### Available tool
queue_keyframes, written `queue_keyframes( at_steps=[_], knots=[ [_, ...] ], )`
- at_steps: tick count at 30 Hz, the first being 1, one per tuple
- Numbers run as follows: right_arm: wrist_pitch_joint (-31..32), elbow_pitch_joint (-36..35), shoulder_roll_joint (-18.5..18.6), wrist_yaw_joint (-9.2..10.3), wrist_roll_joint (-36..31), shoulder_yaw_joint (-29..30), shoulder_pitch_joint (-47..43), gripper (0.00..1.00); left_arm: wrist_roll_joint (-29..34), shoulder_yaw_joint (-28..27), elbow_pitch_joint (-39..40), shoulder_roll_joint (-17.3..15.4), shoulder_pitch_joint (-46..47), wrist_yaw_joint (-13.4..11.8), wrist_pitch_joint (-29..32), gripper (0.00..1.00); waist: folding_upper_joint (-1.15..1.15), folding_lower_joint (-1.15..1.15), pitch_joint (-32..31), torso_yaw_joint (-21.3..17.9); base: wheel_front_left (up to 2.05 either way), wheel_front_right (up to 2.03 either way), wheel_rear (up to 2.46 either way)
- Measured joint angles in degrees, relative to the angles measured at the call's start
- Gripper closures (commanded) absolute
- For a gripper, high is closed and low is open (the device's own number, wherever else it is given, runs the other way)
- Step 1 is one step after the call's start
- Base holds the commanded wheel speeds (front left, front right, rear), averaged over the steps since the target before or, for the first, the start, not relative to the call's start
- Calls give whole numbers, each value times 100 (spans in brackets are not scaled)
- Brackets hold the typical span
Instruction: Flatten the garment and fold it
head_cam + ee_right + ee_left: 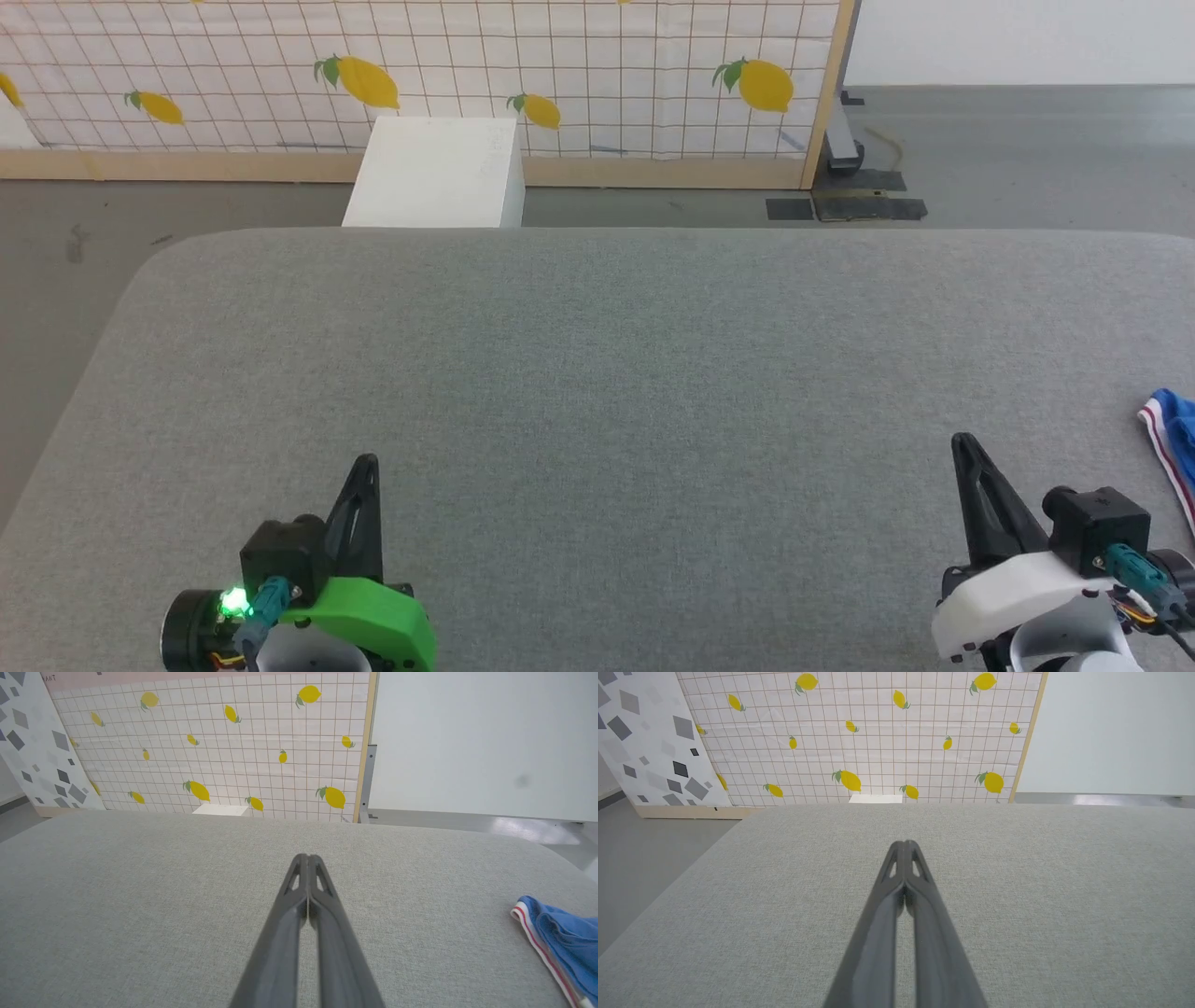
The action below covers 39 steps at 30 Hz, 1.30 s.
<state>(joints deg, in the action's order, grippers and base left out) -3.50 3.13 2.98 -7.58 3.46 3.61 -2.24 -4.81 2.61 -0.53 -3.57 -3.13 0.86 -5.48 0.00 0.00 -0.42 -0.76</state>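
While my two grippers wait raised at the near edge of the grey padded surface (597,373), the task stands, as I judge it, at its very start: nothing is flattened, nothing folded, nothing grasped.

Nearest, left gripper (367,462): fingers pressed together along their length, tips meeting, nothing between them. It points away from me over bare padding; it does not touch the padding.

Nearest, right gripper (962,441): likewise closed tip to tip and empty, over bare padding.

Further right, garment (1174,439): a bunched blue heap with a white-and-red striped edge turned toward me. It lies on the padding near my right gripper but apart from it, and runs out of the head view at the right margin, so its full lie is hidden.

Next move, by my estimate: the right arm swings toward that striped edge, its jaws part before contact, then pinch a single layer and draw the cloth to the open middle, where the left arm can reach.

Farthest: a white box (434,173) on the floor (187,205) behind the padding, then a lemon-printed screen (560,65).
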Motion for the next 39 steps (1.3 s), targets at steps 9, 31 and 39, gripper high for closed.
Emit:
queue_keyframes(
  at_steps=[9,31,39],
  knots=[
    [59,-53,-1,0,-55,-68,30,100,55,-37,5,11,49,-1,122,100,0,0,8,16,0,0,0],
    [227,-196,-1,0,-210,-234,105,100,302,-172,18,29,147,-42,371,100,0,0,29,53,0,0,0],
    [283,-236,-1,0,-259,-302,112,100,376,-201,26,35,207,-43,467,100,0,0,37,67,0,0,0]
  ],
)
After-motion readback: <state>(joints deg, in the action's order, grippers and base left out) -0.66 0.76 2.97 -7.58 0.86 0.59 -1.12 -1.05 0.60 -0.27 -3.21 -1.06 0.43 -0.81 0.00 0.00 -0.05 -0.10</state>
